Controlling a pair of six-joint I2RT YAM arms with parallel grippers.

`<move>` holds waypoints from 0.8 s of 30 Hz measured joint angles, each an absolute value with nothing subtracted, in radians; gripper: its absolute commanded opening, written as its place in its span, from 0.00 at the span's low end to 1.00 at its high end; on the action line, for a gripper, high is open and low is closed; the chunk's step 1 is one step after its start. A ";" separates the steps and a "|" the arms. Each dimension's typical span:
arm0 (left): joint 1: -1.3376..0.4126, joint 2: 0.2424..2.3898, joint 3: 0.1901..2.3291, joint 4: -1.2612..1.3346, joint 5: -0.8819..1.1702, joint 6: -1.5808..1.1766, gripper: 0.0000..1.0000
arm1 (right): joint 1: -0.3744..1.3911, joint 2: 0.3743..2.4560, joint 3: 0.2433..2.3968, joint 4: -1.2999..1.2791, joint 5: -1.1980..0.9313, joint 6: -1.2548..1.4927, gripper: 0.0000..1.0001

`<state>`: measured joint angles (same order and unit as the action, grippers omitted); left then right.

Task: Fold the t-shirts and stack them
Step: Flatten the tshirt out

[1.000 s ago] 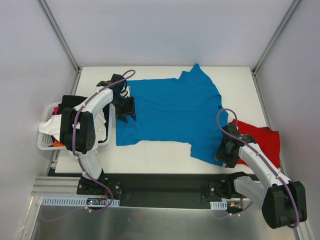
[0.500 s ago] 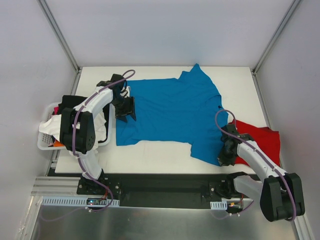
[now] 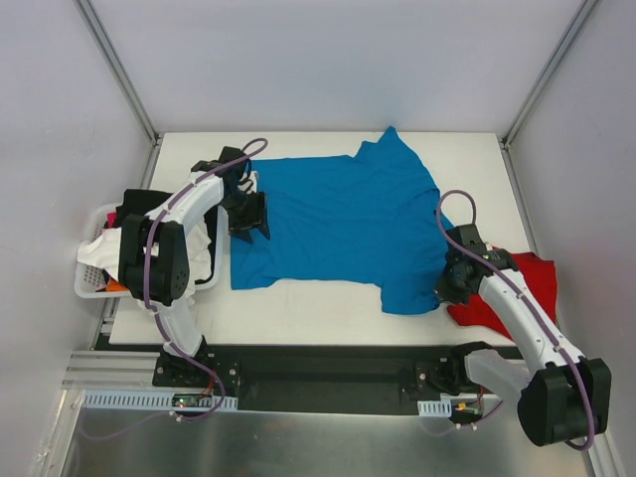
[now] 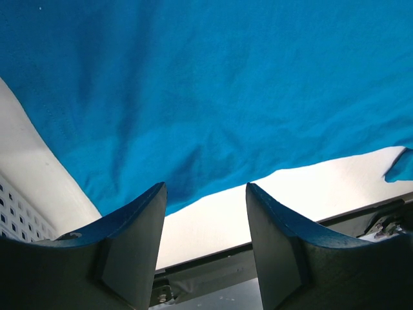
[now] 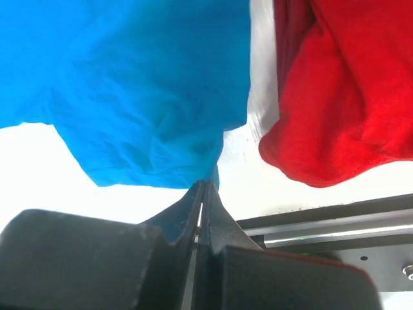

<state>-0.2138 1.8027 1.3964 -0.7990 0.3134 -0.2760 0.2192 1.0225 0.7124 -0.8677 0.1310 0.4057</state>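
- The basket [image 3: 91, 283] sits close by the outer side of the left gripper [image 4: 203, 190]. A white cloth [image 3: 99, 253] and a black cloth [image 3: 134, 209] are heaped in it, soft and lumpy.
- The left gripper's jaws stand apart with nothing between them. The bottom edge of the blue t-shirt [image 3: 338, 214] lies just ahead of the tips. I think the gripper is there so it can grab that end for a fold.
- The blue t-shirt is spread flat on the white table [image 3: 298, 298], between the two grippers. It is thin, soft and floppy, with small wrinkles.
- The right gripper [image 5: 201, 186] has its jaws squeezed tight. The corner of the blue sleeve bunches up right at the tips, so it looks pinched there. I think that is for folding the sleeve in.
- The red t-shirt [image 5: 335, 97] is a scrunched pile just to the right of those jaws, not touching them. It looks puffy and full of folds. It likely gets its turn after the blue one.
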 measured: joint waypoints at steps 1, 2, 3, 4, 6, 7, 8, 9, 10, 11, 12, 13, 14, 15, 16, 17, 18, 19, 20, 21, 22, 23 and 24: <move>-0.214 1.803 1.396 -0.799 0.313 -0.276 0.52 | 0.219 1.024 0.719 -0.868 0.131 0.403 0.01; -0.214 1.803 1.396 -0.800 0.313 -0.276 0.52 | 0.219 1.026 0.720 -0.868 0.131 0.402 0.01; -0.214 1.803 1.396 -0.799 0.312 -0.276 0.52 | 0.219 1.031 0.720 -0.871 0.130 0.402 0.01; -0.214 1.803 1.396 -0.799 0.308 -0.277 0.53 | 0.219 1.037 0.720 -0.871 0.130 0.400 0.01; -0.207 1.803 1.395 -0.799 0.299 -0.278 0.55 | 0.219 1.051 0.719 -0.870 0.126 0.398 0.01; -0.201 1.803 1.392 -0.799 0.289 -0.279 0.59 | 0.219 1.057 0.719 -0.868 0.124 0.396 0.01; -0.194 1.802 1.388 -0.801 0.281 -0.281 0.61 | 0.219 1.062 0.719 -0.867 0.123 0.394 0.01; -0.186 1.801 1.380 -0.799 0.269 -0.283 0.62 | 0.219 1.070 0.719 -0.867 0.117 0.389 0.01; -0.175 1.798 1.370 -0.799 0.254 -0.288 0.62 | 0.219 1.074 0.719 -0.865 0.115 0.387 0.01; -0.167 1.791 1.355 -0.799 0.241 -0.299 0.62 | 0.219 1.080 0.719 -0.864 0.113 0.382 0.01; -0.162 1.776 1.337 -0.797 0.233 -0.302 0.62 | 0.219 1.087 0.719 -0.863 0.110 0.379 0.01; -0.162 1.752 1.318 -0.791 0.223 -0.304 0.61 | 0.219 1.095 0.719 -0.863 0.107 0.374 0.01; -0.163 1.719 1.292 -0.789 0.208 -0.307 0.61 | 0.219 1.103 0.719 -0.863 0.103 0.368 0.01; -0.165 1.680 1.264 -0.793 0.197 -0.309 0.61 | 0.219 1.110 0.719 -0.863 0.100 0.362 0.01; -0.164 1.645 1.241 -0.800 0.191 -0.312 0.61 | 0.219 1.117 0.719 -0.863 0.097 0.355 0.01; -0.162 1.597 1.203 -0.800 0.181 -0.315 0.61 | 0.219 1.124 0.719 -0.862 0.094 0.349 0.01; -0.163 1.563 1.180 -0.799 0.176 -0.321 0.61 | 0.219 1.132 0.719 -0.862 0.091 0.344 0.01; -0.163 1.534 1.161 -0.801 0.173 -0.325 0.61 | 0.219 1.139 0.719 -0.862 0.089 0.336 0.01; -0.164 1.514 1.145 -0.799 0.173 -0.330 0.61 | 0.219 1.144 0.719 -0.861 0.088 0.331 0.01; -0.165 1.504 1.134 -0.796 0.171 -0.335 0.61 | 0.219 1.151 0.719 -0.860 0.085 0.324 0.01; -0.171 1.496 1.122 -0.789 0.170 -0.347 0.61 | 0.219 1.156 0.719 -0.860 0.081 0.318 0.01; -0.175 1.489 1.108 -0.777 0.168 -0.355 0.61 | 0.219 1.159 0.720 -0.860 0.078 0.311 0.01; -0.185 1.479 1.090 -0.764 0.164 -0.366 0.61 | 0.219 1.161 0.721 -0.860 0.074 0.303 0.01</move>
